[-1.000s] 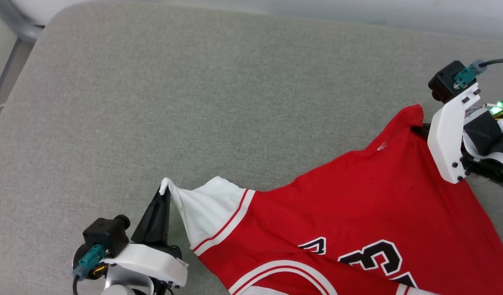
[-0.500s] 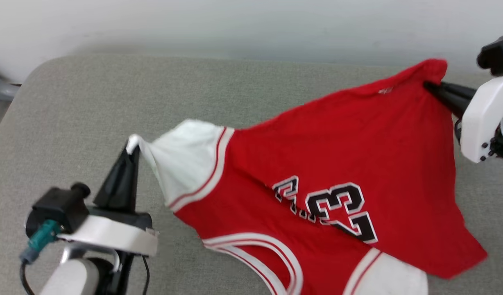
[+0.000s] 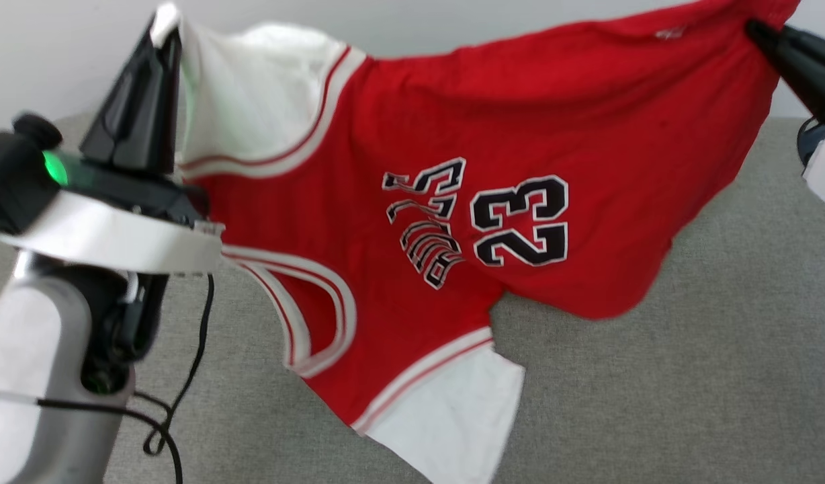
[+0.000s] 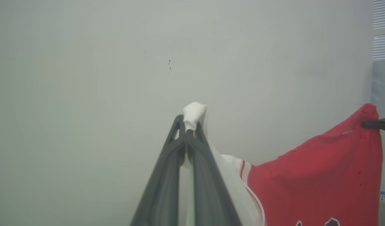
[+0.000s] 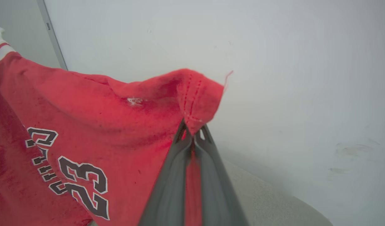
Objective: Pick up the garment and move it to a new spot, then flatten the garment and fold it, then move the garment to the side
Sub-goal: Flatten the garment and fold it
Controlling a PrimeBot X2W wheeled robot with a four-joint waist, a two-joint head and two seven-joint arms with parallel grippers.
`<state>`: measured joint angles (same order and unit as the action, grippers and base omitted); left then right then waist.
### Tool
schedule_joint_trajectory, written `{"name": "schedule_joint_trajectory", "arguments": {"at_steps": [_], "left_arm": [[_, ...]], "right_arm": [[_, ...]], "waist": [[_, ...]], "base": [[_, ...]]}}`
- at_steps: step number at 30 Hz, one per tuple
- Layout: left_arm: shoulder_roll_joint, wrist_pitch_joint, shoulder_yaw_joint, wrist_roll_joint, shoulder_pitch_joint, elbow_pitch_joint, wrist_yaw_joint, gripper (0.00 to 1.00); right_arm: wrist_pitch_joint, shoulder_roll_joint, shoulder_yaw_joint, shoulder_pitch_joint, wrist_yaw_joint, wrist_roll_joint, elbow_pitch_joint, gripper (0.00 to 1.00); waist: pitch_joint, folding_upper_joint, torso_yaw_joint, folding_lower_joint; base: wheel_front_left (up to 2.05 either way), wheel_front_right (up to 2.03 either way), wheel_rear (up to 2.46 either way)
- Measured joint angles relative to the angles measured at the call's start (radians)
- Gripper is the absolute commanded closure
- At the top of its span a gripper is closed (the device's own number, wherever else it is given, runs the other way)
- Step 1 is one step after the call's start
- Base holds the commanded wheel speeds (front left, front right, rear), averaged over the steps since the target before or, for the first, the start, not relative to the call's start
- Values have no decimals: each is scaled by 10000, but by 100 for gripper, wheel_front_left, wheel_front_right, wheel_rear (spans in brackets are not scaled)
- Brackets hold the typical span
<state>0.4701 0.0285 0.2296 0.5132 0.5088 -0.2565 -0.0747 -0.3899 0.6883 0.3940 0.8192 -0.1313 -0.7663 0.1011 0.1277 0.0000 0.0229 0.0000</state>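
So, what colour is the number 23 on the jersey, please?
The number 23 is black, outlined white; head view shows it best.

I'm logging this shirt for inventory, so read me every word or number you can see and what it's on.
"23": black, white-outlined, on the chest of the red jersey with white sleeves.
Arched black lettering beside it: sideways and creased, unreadable.
Small white mark near the jersey's pinched red corner: too small to read.

shirt (image 3: 553, 114) top corner and lower sleeve (image 3: 453, 423) cut by frame edges; lettering (image 3: 426, 228) wrinkled, unreadable; right tool (image 3: 755, 28) body cut off at right edge.
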Motion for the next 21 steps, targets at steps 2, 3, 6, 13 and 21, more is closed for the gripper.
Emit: {"name": "schedule_joint_trajectory", "arguments": {"at_steps": [2,3,6,13,21], "left_arm": [[21,-132,25,-31,606,40,63,100],[12,-192,29,-21,935,67,125,100],[-4,-416,90,-15,1829,186,219,100],[-192,-738,362,-201,4410,917,583,100],[-600,-968,554,-316,8135,2518,1141,100]], "right_arm": [[-115,-102,-355,24,0,132,-199,100],[-176,-173,-548,78,0,201,-284,100],[-362,-428,-1020,363,0,439,-464,100],[-742,-970,-1776,1772,0,1035,-518,100],[-903,-1361,-2213,4622,0,1831,282,100]], "waist": [[113,0,-10,0],[183,0,-15,0],[436,0,-18,0],[1352,0,-3,0],[2884,0,40,2]], "base": [[0,0,0],[0,0,0],[0,0,0],[0,0,0],[0,0,0]]}}
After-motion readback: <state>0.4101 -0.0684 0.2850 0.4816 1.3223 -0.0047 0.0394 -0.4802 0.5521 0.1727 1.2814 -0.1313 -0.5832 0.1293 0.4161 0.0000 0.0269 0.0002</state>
